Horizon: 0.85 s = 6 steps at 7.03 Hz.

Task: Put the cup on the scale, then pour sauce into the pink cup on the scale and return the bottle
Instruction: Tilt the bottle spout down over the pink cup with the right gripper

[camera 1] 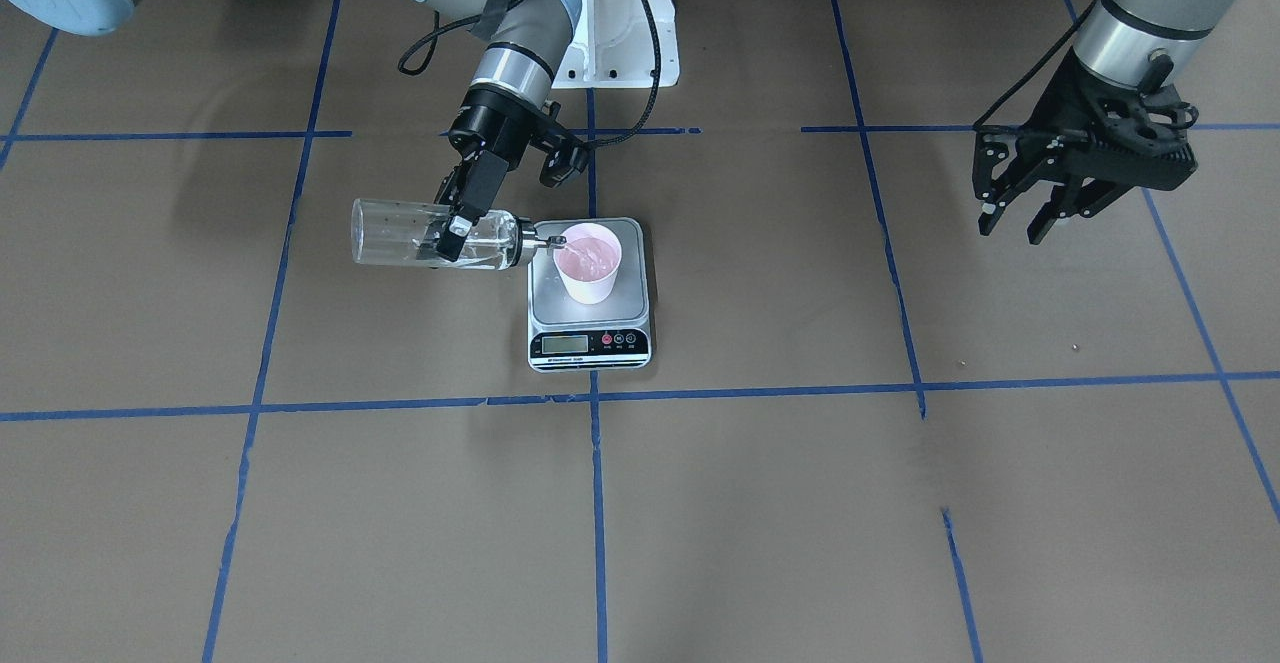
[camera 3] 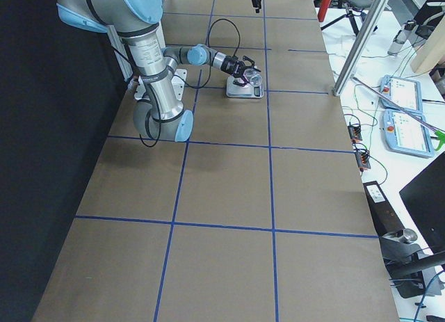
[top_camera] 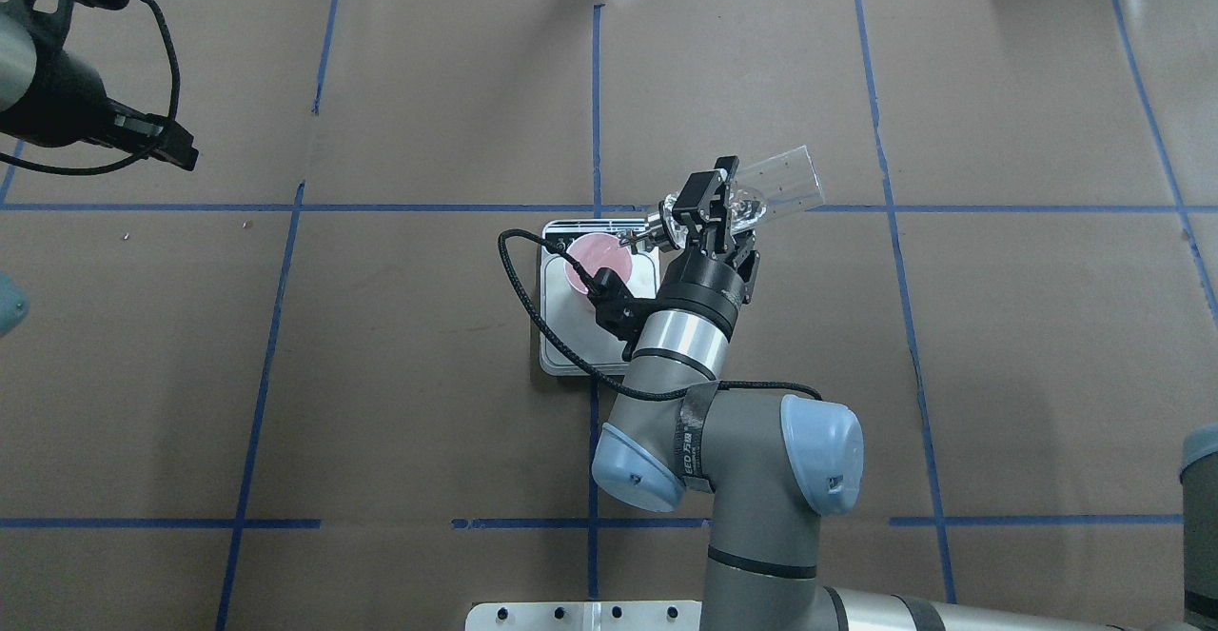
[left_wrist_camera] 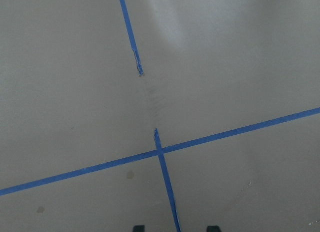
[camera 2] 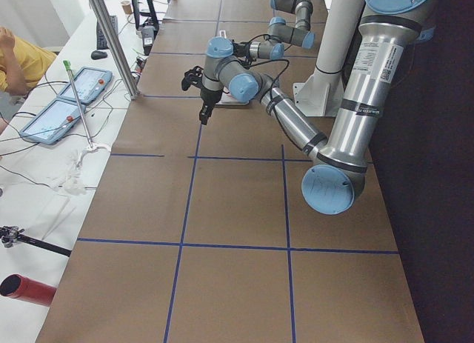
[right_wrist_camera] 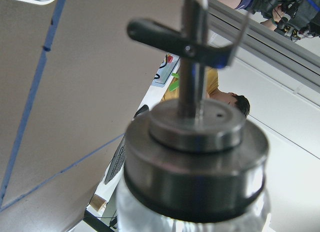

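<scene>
The right gripper (camera 1: 453, 233) is clamping the bottle (camera 1: 395, 233), tipping it nearly level, with its spout (camera 1: 545, 240) at the left rim of the cup (camera 1: 592, 278), which is standing on the scale (camera 1: 590, 343). Drifting left risks a spill onto the platform (camera 1: 548, 295), and dipping could topple the light cup. The left gripper (camera 1: 1025, 213) is hanging spread and empty, far right.

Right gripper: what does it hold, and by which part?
The right gripper holds the bottle across its glass body, nearer the collar. The left gripper is open, empty.
</scene>
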Available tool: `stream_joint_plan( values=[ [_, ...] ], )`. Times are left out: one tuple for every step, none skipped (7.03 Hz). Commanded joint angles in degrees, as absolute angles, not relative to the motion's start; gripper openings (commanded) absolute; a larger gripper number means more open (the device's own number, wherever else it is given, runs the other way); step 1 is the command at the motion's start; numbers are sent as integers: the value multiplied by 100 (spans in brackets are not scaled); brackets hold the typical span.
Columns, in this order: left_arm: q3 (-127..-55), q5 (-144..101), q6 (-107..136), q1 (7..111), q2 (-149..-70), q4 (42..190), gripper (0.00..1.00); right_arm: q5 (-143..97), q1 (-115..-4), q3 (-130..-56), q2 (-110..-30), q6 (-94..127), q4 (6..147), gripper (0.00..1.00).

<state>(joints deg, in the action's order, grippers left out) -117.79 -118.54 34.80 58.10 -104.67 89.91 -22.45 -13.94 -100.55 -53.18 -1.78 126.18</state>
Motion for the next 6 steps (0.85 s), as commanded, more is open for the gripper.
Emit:
stream_joint_plan(
  values=[
    [-11777,-11856,3480,5810,-10468,8991,53,-2241,-1415,-10063,-5326,-185,12656,0],
    [-11786,-11856,3480,5810,-10468,8991,53,-2259,-1432,-10081,-5335,-185,12656,0],
    [-11786,-11856,3480,5810,-10468,8991,53,-2241,-1433,-10098,-5352,-167,12656,0],
    [-11786,-11856,3480,5810,-10468,8991,53,-2241,-1476,-10151,-5335,24,12630,0],
    [-11786,-11856,3480,5810,-10468,8991,53,-2241,-1477,-10221,-5457,888,12612,0],
    [-11786,-11856,3480,5810,-10468,8991,53,-2267,-1459,-10222,-5528,1514,12612,0]
  ],
)
